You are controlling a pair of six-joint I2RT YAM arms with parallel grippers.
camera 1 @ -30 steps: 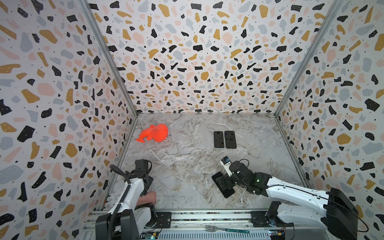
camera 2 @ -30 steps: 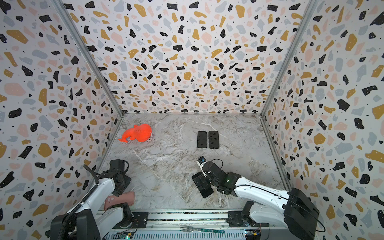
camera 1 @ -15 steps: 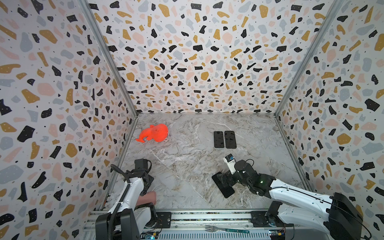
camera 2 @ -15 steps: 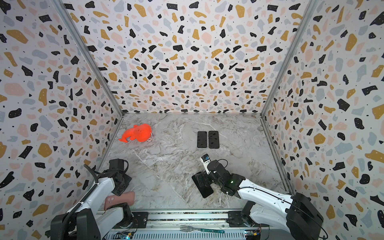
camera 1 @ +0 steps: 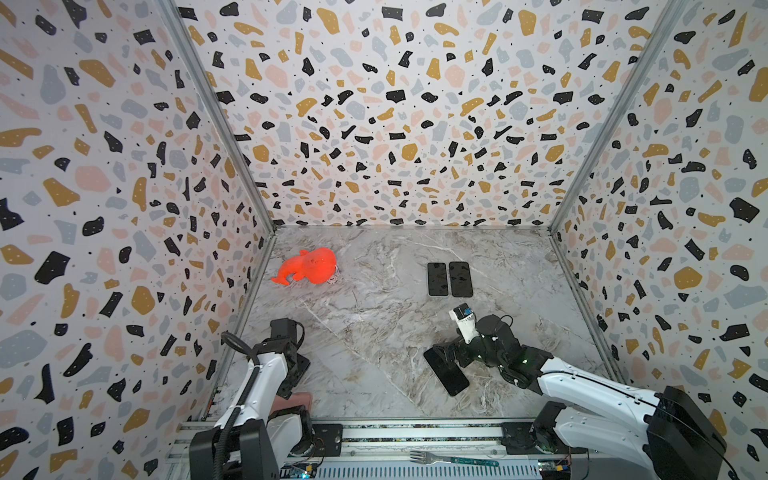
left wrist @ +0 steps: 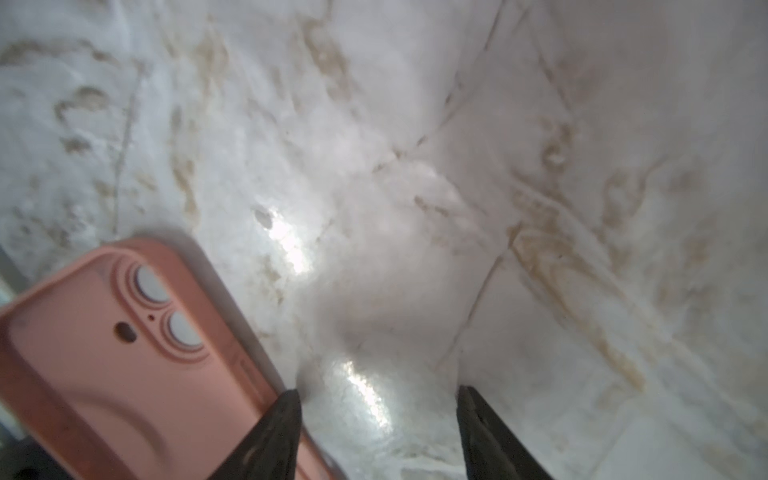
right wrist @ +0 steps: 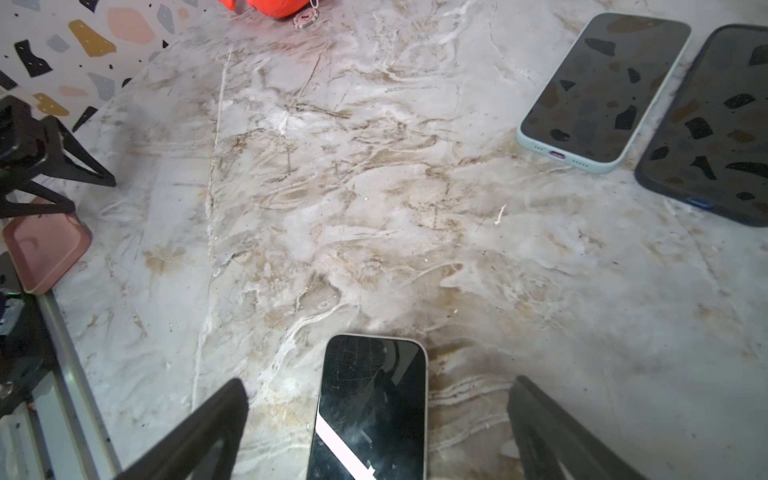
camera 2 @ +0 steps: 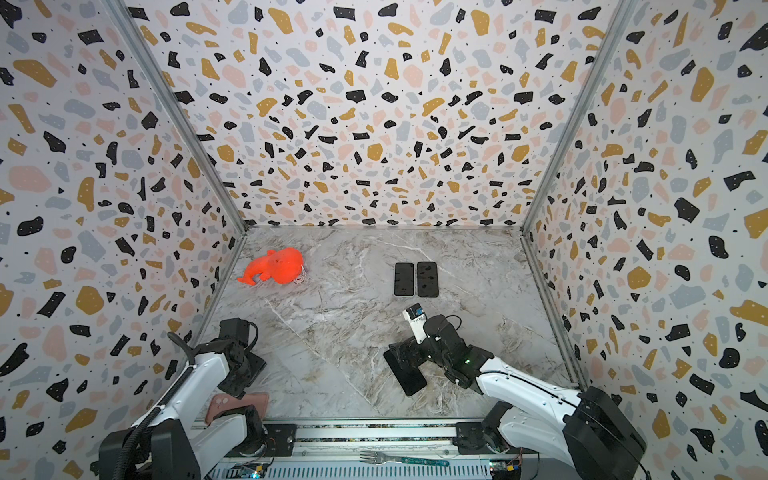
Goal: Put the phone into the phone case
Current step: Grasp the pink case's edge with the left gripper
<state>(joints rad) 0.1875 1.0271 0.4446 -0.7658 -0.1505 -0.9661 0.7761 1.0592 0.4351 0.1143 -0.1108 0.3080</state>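
R gripper (right wrist: pixel 376 384) was shifted slightly over phone (camera 1: pixel 453 380), jaws wide astride its 11–5 o'clock axis; case (camera 2: pixel 239 405) was seen at phone's 9 o'clock, beside open-jawed L gripper (left wrist: pixel 378 395).

Marbled surface (camera 1: pixel 374 332). Carries: phone (camera 1: pixel 446 372), front right, screen up; pink case (camera 2: pixel 239 405), front left edge, open side up; blue-cased phone (right wrist: pixel 602 87) and dark-cased phone (right wrist: pixel 706 124), side by side, rear centre; orange toy (camera 1: pixel 309 266), rear left.
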